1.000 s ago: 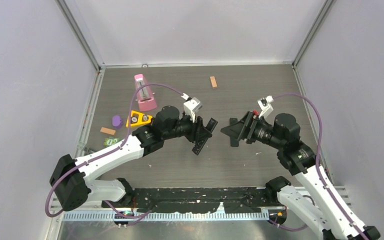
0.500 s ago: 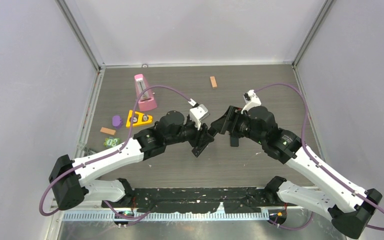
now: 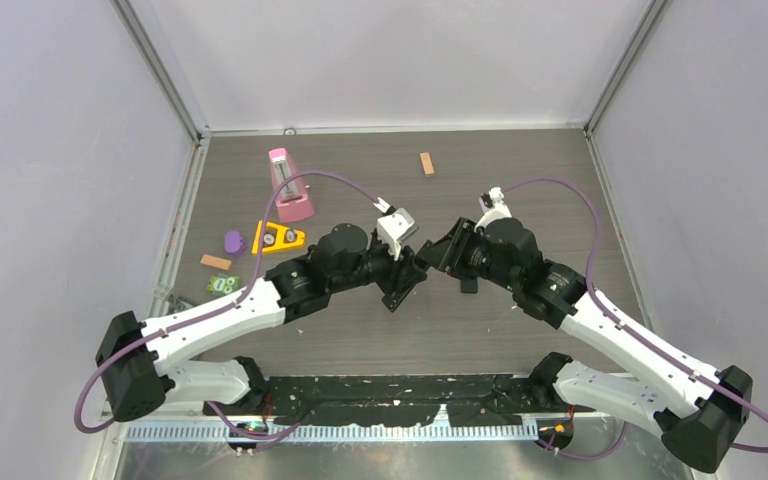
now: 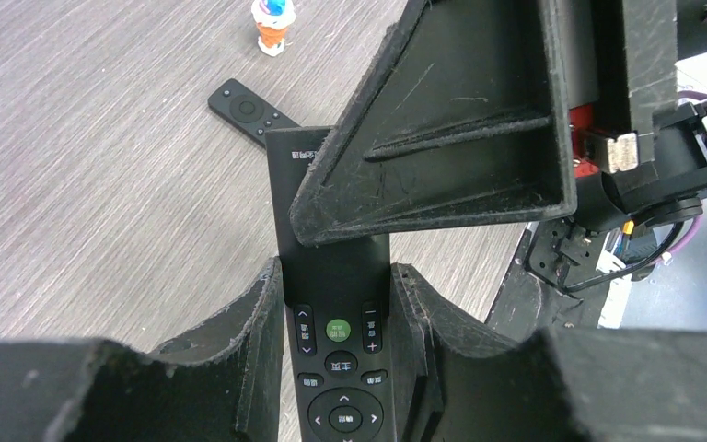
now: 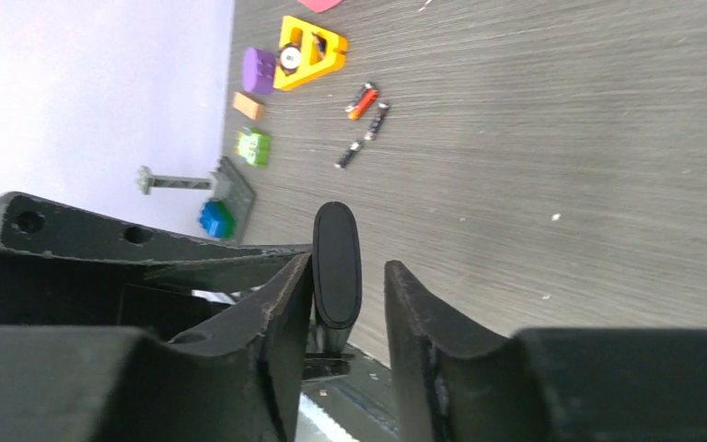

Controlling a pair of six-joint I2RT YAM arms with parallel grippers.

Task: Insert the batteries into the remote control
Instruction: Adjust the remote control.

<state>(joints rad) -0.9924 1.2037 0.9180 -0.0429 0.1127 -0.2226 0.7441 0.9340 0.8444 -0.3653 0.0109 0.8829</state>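
Note:
My left gripper (image 4: 336,276) is shut on the black remote control (image 4: 331,212), gripping its sides at the button end and holding it above the table. The same left gripper (image 3: 405,275) meets my right gripper (image 3: 430,258) at mid table. My right gripper (image 5: 350,267) straddles the remote's rounded far end (image 5: 337,258). One finger (image 5: 281,304) touches it, and a gap stays on the other side. Several small red-and-dark batteries (image 5: 361,99) lie loose on the table beyond, near a yellow toy (image 5: 308,51).
A smaller black remote (image 4: 249,110) lies flat on the table under the two grippers. A pink upright object (image 3: 288,188), a purple piece (image 3: 233,241), a green piece (image 3: 224,284) and an orange block (image 3: 215,262) sit left. A wooden block (image 3: 426,163) is at the back.
My right arm swung left to the held remote and its jaws narrowed around the remote's far end. The left gripper stayed almost in place, still gripping the remote.

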